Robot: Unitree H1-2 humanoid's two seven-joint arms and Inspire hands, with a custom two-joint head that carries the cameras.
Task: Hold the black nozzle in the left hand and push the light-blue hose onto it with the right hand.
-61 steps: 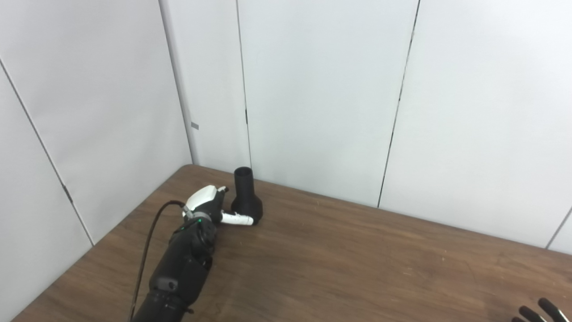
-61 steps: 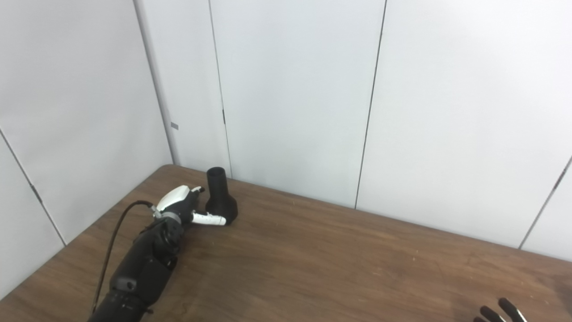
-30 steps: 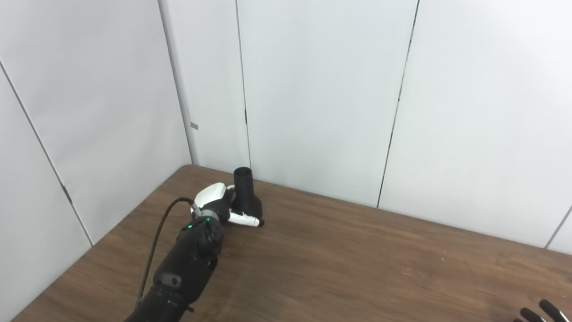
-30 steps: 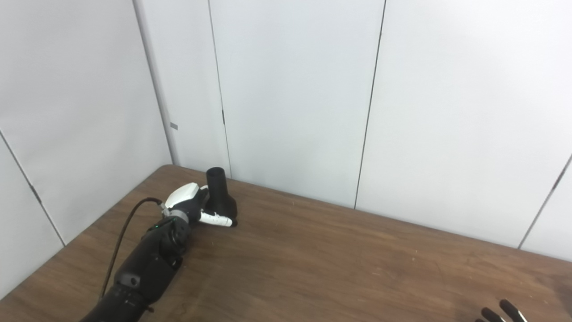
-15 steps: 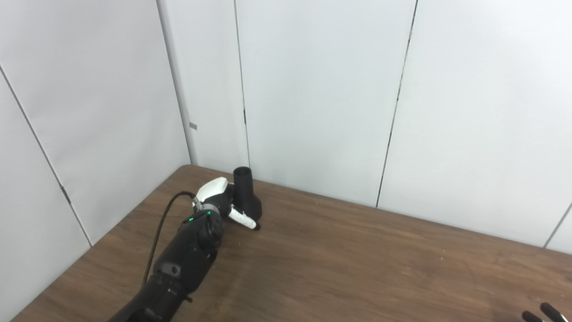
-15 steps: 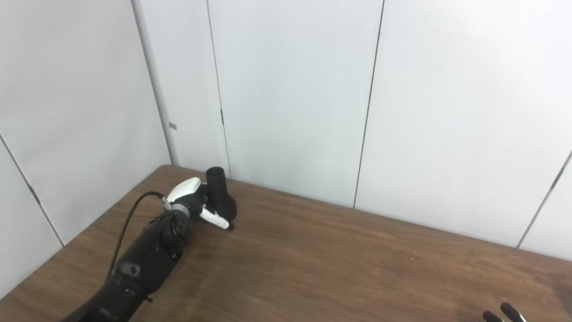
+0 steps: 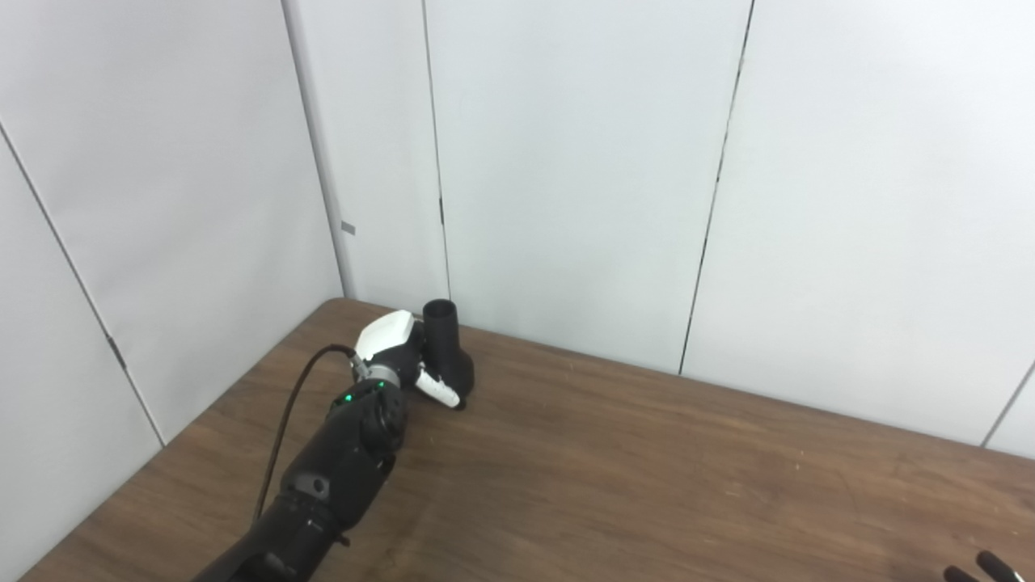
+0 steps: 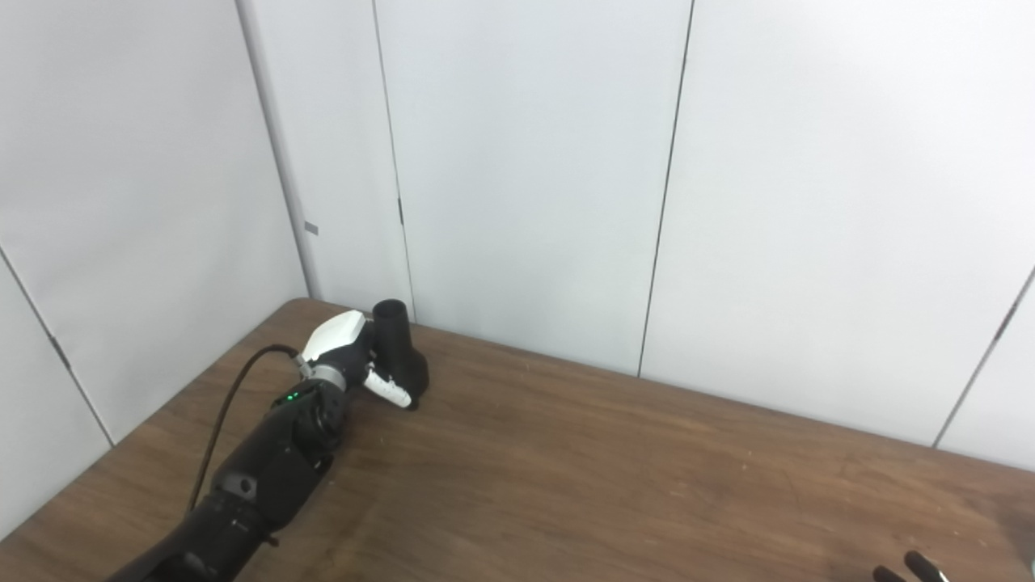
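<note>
The black nozzle point(image 7: 444, 338) stands upright on its wide base at the far left of the table, close to the wall corner. My left hand point(image 7: 398, 356) is pressed against its left side, white back facing up. The thumb point(image 7: 437, 389) lies slanted across the front of the base; the fingers behind the nozzle are hidden. The nozzle still rests on the table. Only two dark fingertips point(image 7: 985, 565) of my right hand point(image 8: 907, 571) show at the bottom right corner, spread apart with nothing between them. No light-blue hose is in view.
The brown wooden table point(image 7: 647, 469) runs from the left corner to the right edge of the picture. White wall panels point(image 7: 566, 162) stand right behind the nozzle and along the left. A black cable point(image 7: 293, 404) loops off my left forearm.
My left hand has moved forward against the nozzle and its thumb has swung from pointing right to folding across the base. The right fingertips have sunk lower at the picture's edge.
</note>
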